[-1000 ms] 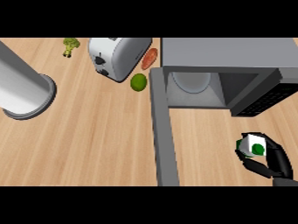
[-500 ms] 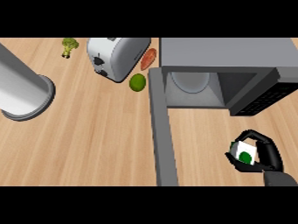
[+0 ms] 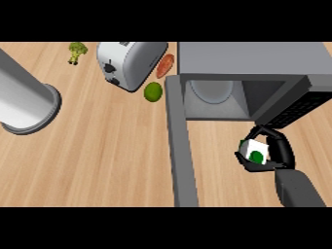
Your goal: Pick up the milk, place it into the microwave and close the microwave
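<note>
- Locate the milk (image 3: 255, 151) at the right of the view: a small white carton with a green disc on its face.
- Note that the right hand (image 3: 278, 154) holds the milk; its black fingers (image 3: 280, 141) curl round the carton from the far and right sides, and the thumb closes on the near side.
- Observe that the milk sits just near of the microwave (image 3: 258, 61) opening, in front of its right part, and is outside the cavity.
- Check the right forearm (image 3: 298, 188): it enters from the lower right edge and runs up to the hand.
- Confirm that the microwave is open. You can see into the cavity, where a pale round turntable (image 3: 212, 90) lies at the left.
- Find the door (image 3: 180, 146) swung out toward you: it shows as a long grey bar running from the microwave's left front corner to the near edge of the counter (image 3: 103, 160). The milk and hand are to the right of it, apart from it.
- Note the dark control panel (image 3: 306, 104) at the microwave's right front, just far of the hand.
- Left of the microwave, identify a lime (image 3: 153, 91), touching or almost touching the toaster (image 3: 129, 63); a reddish item (image 3: 166, 65) lies between toaster and microwave.
- At the far edge, left of the toaster, see a small broccoli (image 3: 76, 50).
- At the far left, see a large grey cylinder (image 3: 14, 97) with a flared round end. You cannot tell from this view whether it is the left forearm; no left hand shows.
</note>
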You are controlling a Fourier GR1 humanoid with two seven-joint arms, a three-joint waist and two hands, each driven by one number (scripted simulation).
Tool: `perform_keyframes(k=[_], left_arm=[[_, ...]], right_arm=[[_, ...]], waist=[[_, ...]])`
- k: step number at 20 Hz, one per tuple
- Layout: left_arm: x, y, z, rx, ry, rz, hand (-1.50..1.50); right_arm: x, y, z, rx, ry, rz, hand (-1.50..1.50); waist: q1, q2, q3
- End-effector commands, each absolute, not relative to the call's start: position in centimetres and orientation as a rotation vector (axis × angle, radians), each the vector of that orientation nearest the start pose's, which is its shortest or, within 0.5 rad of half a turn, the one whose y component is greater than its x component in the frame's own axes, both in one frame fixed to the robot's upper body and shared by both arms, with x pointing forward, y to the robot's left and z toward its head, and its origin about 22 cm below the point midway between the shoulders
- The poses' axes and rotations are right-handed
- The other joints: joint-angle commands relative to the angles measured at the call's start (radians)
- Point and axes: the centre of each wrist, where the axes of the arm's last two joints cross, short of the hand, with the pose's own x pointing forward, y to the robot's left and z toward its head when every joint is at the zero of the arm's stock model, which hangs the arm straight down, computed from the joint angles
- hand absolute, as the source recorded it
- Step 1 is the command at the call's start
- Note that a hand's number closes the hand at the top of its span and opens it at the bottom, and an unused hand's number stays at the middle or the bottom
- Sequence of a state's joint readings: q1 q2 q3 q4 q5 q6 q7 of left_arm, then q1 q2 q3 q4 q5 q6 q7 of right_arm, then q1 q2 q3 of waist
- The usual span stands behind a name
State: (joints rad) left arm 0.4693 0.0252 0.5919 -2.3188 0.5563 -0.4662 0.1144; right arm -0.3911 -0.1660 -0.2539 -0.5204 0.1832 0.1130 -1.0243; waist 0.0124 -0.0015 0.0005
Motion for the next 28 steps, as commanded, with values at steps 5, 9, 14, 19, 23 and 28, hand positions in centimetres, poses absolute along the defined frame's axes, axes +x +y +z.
perform_keyframes(k=[5, 9, 14, 19, 23, 28], left_arm=[[7.3, 36.2, 13.4, 0.055, -1.94, 0.083, -1.5], [7.3, 36.0, 12.1, 0.103, -1.925, 0.101, -1.5], [6.6, 37.0, 12.2, 0.069, -1.928, 0.107, -1.5], [5.8, 37.4, 11.9, 0.081, -1.932, 0.1, -1.5], [6.9, 37.0, 11.7, 0.093, -1.931, 0.084, -1.5], [7.2, 37.2, 12.5, 0.071, -1.936, 0.065, -1.5]], right_arm=[[29.7, -25.6, -9.6, 0.063, -2.001, 0.235, 1.5], [30.5, -22.0, -6.3, 0.055, -2.01, 0.233, 1.5], [33.2, -21.4, -1.8, -0.014, -1.989, 0.227, 1.5], [35.8, -18.5, 0.1, -0.107, -2.011, 0.255, 1.5], [38.2, -17.8, 1.5, -0.207, -1.983, 0.394, 1.5], [41.4, -17.2, 2.5, -0.332, -1.941, 0.421, 1.5]], waist=[[-0.011, -0.002, -0.001], [-0.016, -0.003, -0.001], [-0.006, -0.001, -0.001], [0.003, 0.001, -0.001], [0.005, 0.004, -0.001], [0.024, 0.011, 0.0]])
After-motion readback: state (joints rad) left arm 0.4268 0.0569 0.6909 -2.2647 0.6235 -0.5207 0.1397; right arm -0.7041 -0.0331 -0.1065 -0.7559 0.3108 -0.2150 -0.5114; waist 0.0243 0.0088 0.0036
